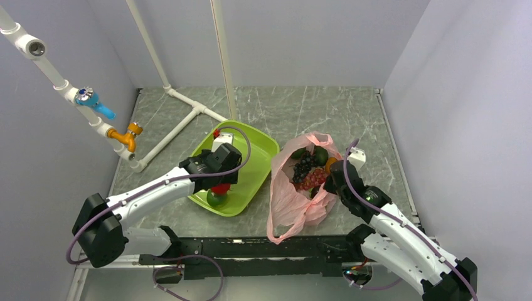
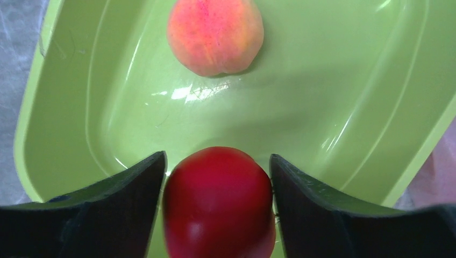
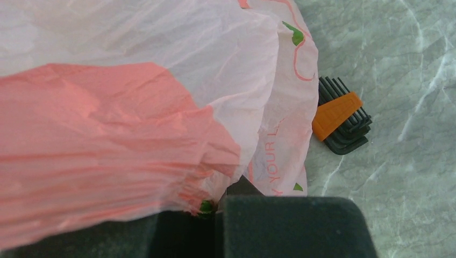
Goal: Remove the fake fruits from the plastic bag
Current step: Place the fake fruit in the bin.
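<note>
The left gripper (image 2: pixel 216 164) was opening around a red apple (image 2: pixel 218 209) above the lime-green tray (image 2: pixel 333 80), where a peach (image 2: pixel 215 35) lay. The right gripper (image 3: pixel 218 212) pinched the rim of the pink plastic bag (image 3: pixel 107 134); grape bunches (image 1: pixel 307 172) sat inside it

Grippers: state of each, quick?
Left gripper: opening around a red apple over the green tray.
Right gripper: closed, pinching the pink plastic bag at its edge.

Glossy plastic apple (image 2: pixel 218 201) and matt-skinned peach (image 2: pixel 215 35) are shown in a shiny, smooth tray (image 2: pixel 333 80); thin crinkled plastic bag (image 3: pixel 107 134); polished marble-look table (image 3: pixel 403 54).
</note>
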Motion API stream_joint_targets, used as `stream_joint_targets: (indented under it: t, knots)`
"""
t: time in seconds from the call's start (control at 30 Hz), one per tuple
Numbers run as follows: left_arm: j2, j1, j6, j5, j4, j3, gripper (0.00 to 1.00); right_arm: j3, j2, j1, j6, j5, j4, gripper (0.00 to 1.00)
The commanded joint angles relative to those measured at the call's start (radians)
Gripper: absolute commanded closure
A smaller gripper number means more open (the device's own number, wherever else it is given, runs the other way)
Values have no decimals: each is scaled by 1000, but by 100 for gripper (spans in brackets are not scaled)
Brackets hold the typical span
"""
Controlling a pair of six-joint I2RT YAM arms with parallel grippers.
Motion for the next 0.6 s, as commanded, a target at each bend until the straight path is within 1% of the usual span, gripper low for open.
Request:
stream_joint_targets:
  t: [0.0,0.03,0.07,0.23,0.4,0.5,0.57]
  knots:
    - [-32,4,-18,-1,13,50,8,19,-21,-1,-33,-52,35,100]
    - [-50,4,-17,12,11,52,1,21,-24,0,-36,-59,27,100]
    - [-74,5,-14,37,13,53,1,22,-29,0,-36,-66,18,100]
    - [-224,4,-18,178,79,28,1,12,-77,-1,-22,-86,-22,100]
    - [-342,4,-55,351,222,-43,1,-1,-122,0,-9,-92,-21,100]
    - [-374,3,-89,449,338,-96,2,5,-121,0,-18,-95,-22,100]
    - [-363,-3,-104,512,415,-120,4,15,-111,0,-21,-91,-31,100]
